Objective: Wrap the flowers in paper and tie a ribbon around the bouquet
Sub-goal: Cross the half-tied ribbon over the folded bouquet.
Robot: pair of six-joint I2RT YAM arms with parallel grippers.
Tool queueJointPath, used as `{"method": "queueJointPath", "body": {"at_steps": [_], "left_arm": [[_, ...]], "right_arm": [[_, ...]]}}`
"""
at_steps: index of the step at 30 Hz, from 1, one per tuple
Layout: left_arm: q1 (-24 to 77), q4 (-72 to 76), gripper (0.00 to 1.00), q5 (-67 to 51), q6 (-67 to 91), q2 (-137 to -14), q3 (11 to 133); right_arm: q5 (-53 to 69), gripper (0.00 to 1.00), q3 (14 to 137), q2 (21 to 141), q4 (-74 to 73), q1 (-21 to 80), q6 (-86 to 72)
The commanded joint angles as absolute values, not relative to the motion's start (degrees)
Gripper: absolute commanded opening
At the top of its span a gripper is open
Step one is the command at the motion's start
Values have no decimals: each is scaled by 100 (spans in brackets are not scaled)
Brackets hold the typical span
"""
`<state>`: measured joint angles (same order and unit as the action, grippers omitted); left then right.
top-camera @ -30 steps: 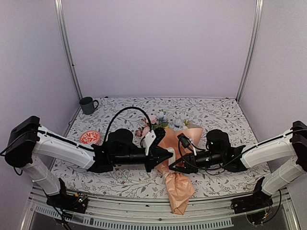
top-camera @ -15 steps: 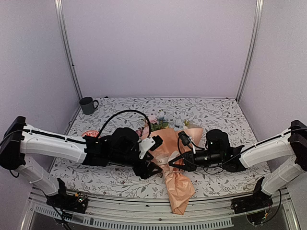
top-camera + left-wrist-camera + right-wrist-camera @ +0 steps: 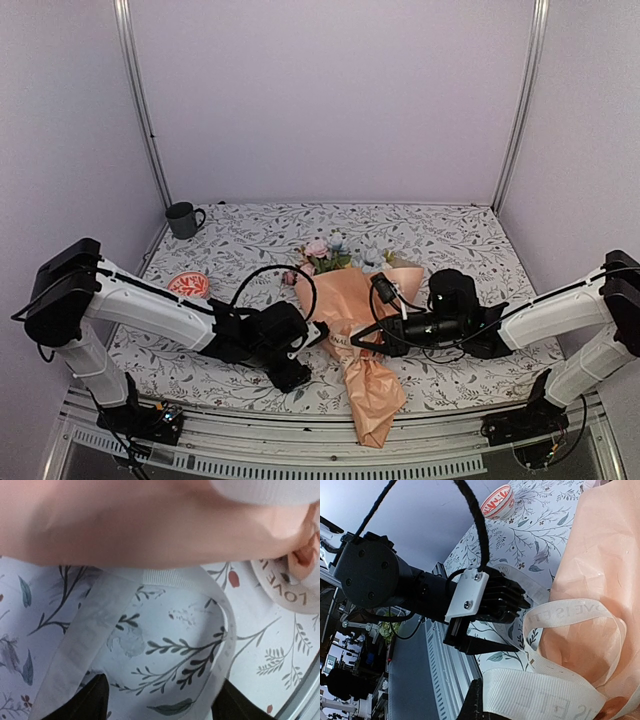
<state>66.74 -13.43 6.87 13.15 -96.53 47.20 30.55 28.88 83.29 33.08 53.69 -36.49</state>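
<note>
The bouquet [image 3: 352,312] lies in the middle of the table, its flowers [image 3: 325,254] pointing away and the peach paper [image 3: 372,395] cone trailing over the front edge. My right gripper [image 3: 361,338] is shut on the cream ribbon [image 3: 570,612] at the cone's right side. In the right wrist view the ribbon loops across the paper [image 3: 605,555] from my right gripper [image 3: 492,712]. My left gripper [image 3: 318,340] sits low at the cone's left and is open. In the left wrist view its fingertips [image 3: 95,700] stand wide apart, with loose ribbon [image 3: 90,625] draped between them under the paper [image 3: 150,520].
A dark mug [image 3: 183,219] stands at the back left corner. A red-and-white dish [image 3: 188,285] sits just behind my left arm. The metal front rail [image 3: 300,425] runs just below both grippers, and black cables arch over each wrist.
My left gripper let go, opened and dropped low toward the table at the cone's left. My right gripper closed on the ribbon and stayed in place.
</note>
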Motion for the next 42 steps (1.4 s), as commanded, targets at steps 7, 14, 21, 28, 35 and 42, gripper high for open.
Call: {"method": "queueJointPath", "body": {"at_steps": [7,14,21,28,35,42], "left_arm": [[6377,-2035,0,1653,2329,-9870,4576],[4634,-2244,0,2869,3144,-6681,3608],[4288,-3259,0,4441,2649,-3725,4417],[4288,-3791,0,6179,1837,-3256,5707],[4297,-2437,0,6637,183,-3227,6547],[4293,-1202,0,7213,-1494,-3099,6822]], "right_arm": [[2438,0,2705,7753,3031,5364,-3995],[2152,0,2259,7239,2589,5112,-4194],[2086,0,1406,6924,2591,4512,-4750],[1988,0,755,6735,2594,3805,-5225],[1881,0,417,7128,2599,3512,-5416],[1907,0,264,7626,2635,3154,-5400]]}}
